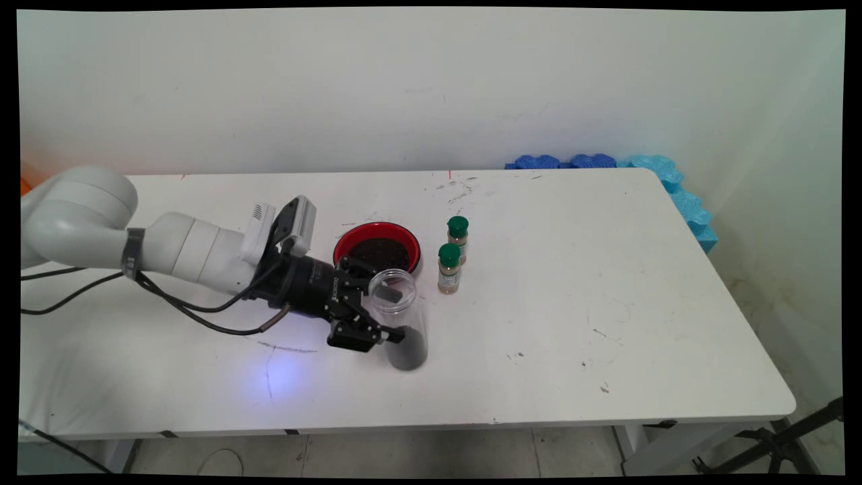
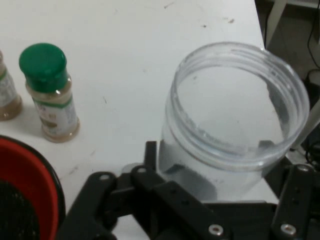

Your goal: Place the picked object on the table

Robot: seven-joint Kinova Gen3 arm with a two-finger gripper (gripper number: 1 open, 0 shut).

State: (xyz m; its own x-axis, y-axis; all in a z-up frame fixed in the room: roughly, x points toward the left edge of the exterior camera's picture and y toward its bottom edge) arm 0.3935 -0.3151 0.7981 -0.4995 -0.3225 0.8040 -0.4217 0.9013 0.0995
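My gripper (image 1: 392, 315) is shut on a clear plastic jar (image 1: 402, 320), one finger on each side of its wall. The jar has no lid, and dark granules fill its bottom. It leans slightly, its base at or just above the table. In the hand view the gripper (image 2: 225, 175) clasps the jar (image 2: 235, 125) below its open mouth. Just behind it is a red bowl (image 1: 406, 235) holding dark granules. Two small spice bottles with green caps (image 1: 458, 237) (image 1: 449, 268) stand right of the bowl; the hand view shows both bottles, one cut off at the left edge, and the red bowl's rim (image 2: 30, 165).
Blue foam blocks (image 1: 673, 182) line the table's far right corner against the wall. Black cables (image 1: 195, 313) hang from the arm onto the table at the left. The white table (image 1: 606, 323) bears a few small dark marks on its right half.
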